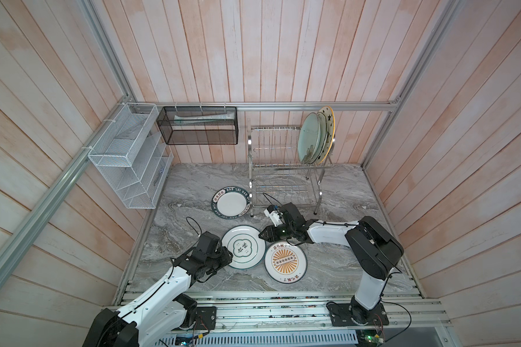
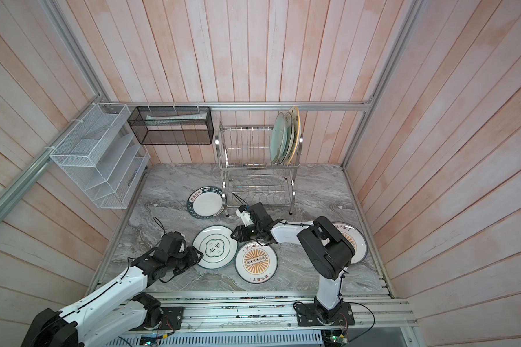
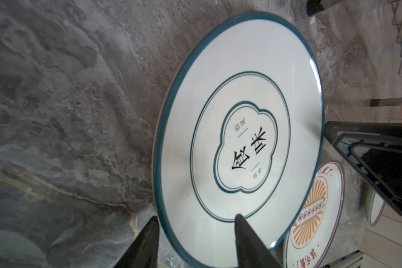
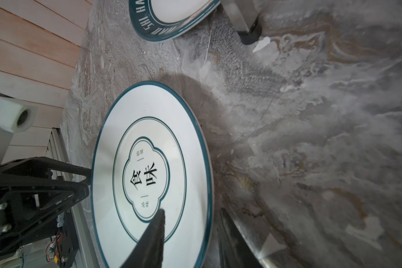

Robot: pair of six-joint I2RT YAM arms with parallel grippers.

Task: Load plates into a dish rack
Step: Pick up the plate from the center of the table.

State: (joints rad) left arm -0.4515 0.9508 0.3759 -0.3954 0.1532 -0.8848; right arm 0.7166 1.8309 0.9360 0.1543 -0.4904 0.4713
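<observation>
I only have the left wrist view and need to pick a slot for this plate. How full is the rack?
Observer: Three plates stand on edge in the dish rack, at the end of its upper tier on the right arm's side. The other slots there are free.
Operator: And the lower tier?
Observer: It holds no plates in both top views.
Operator: Is the other arm on my plate?
Observer: In the right wrist view the right hand straddles the quatrefoil plate at its rim, one finger over its face and one outside.
</observation>
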